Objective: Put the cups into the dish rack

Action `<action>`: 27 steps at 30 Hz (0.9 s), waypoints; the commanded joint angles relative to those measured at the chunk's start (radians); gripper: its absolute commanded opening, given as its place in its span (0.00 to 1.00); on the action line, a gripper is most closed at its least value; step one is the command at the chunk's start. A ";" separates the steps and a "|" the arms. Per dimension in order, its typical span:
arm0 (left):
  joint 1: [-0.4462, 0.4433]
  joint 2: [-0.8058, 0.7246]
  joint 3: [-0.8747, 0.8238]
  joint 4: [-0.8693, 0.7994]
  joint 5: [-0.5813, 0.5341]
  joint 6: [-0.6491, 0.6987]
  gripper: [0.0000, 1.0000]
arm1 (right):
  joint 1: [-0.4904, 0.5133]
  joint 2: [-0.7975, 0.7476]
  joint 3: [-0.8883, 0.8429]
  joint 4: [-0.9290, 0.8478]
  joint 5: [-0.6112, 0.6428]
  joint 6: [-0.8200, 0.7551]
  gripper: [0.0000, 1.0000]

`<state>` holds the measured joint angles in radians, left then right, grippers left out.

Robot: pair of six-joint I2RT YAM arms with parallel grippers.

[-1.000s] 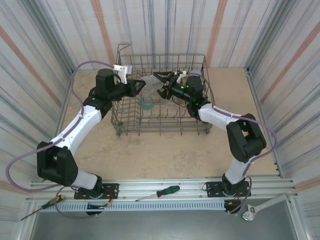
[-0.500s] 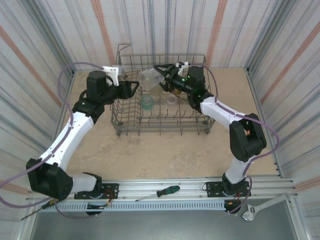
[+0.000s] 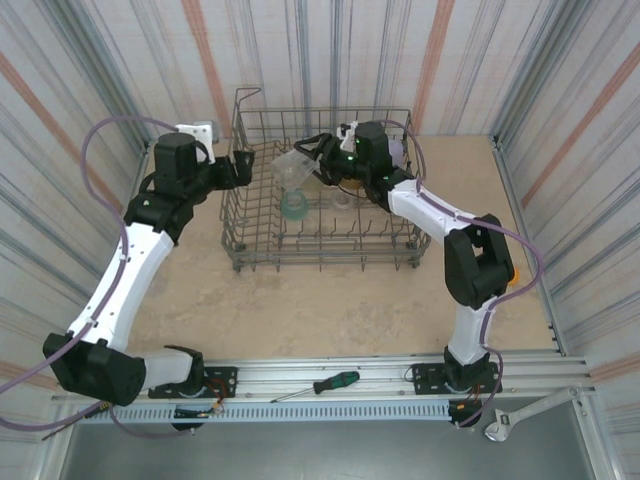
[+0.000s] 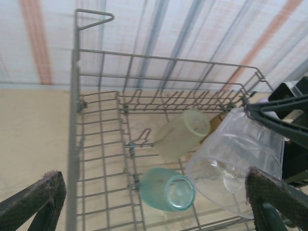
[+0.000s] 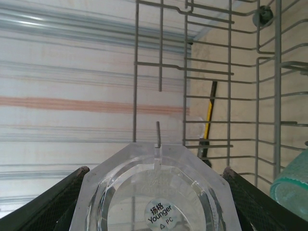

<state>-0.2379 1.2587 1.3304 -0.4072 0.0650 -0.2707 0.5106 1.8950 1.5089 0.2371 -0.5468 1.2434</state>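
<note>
- Your right gripper is pinching a clear, faceted plastic tumbler near its base, one finger on each side. The labelled bottom faces the right wrist camera.
- That tumbler hangs tilted inside the large grey wire dish rack, towards the rack's rear left part. Its mouth points away from the wrist. You cannot tell from these views whether it touches the rack floor.
- Your left gripper sits just outside the rack's left wall. Its jaws are spread wide with nothing between them.
- Cups already stand mouth down inside the rack. A pale yellow-green translucent tumbler is nearer the rack's rear wall, and a teal-green translucent tumbler is in front of it. Both are close to the clear one.
- The step in hand looks like placing: the clear tumbler is over the rack but not yet let go.
- The next move calls for lowering the tumbler onto a free stretch of tines, just clear of the teal-green tumbler. Ideally tip it mouth down so that a tine holds it.
- Spread the right jaws only once the tumbler rests on the rack. Then lift straight up and clear of the rack's tall walls.
- Keep the left arm outside the rack's left wall meanwhile, so the two wrists do not crowd each other.
</note>
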 commanded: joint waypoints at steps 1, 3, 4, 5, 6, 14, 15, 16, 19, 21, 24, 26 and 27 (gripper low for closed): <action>0.057 0.019 0.040 -0.059 -0.023 -0.051 0.99 | 0.025 0.015 0.074 -0.107 0.002 -0.175 0.11; 0.110 0.034 0.041 -0.062 0.018 -0.094 0.99 | 0.038 0.022 0.093 -0.140 0.008 -0.227 0.11; 0.136 0.042 0.039 -0.057 0.046 -0.111 0.99 | 0.046 0.028 0.102 -0.154 0.010 -0.257 0.11; 0.162 0.049 0.038 -0.054 0.071 -0.125 0.99 | 0.054 0.031 0.111 -0.164 0.010 -0.284 0.11; 0.190 0.055 0.034 -0.049 0.095 -0.146 0.99 | 0.065 0.034 0.119 -0.173 0.008 -0.318 0.11; 0.323 0.061 -0.020 0.038 0.227 -0.206 0.99 | 0.135 0.066 0.175 -0.261 0.013 -0.643 0.10; 0.322 0.063 -0.019 0.036 0.223 -0.199 0.99 | 0.144 0.071 0.182 -0.280 0.024 -0.681 0.10; 0.323 0.065 -0.016 0.032 0.220 -0.198 0.99 | 0.155 0.072 0.184 -0.296 0.036 -0.714 0.10; 0.323 0.068 -0.016 0.031 0.226 -0.199 0.99 | 0.179 0.074 0.177 -0.305 0.064 -0.786 0.11; 0.324 0.071 -0.017 0.033 0.240 -0.207 0.99 | 0.192 0.077 0.167 -0.305 0.075 -0.832 0.11; 0.324 0.072 -0.022 0.049 0.275 -0.214 0.99 | 0.211 0.082 0.161 -0.305 0.102 -0.902 0.10; 0.325 0.072 -0.032 0.066 0.292 -0.221 0.99 | 0.219 0.084 0.160 -0.301 0.103 -0.935 0.10; 0.324 0.075 -0.033 0.067 0.295 -0.223 0.99 | 0.222 0.085 0.159 -0.298 0.106 -0.950 0.10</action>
<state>0.0853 1.3262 1.3136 -0.3729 0.3157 -0.4770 0.7258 1.9671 1.6543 -0.0704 -0.4644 0.4015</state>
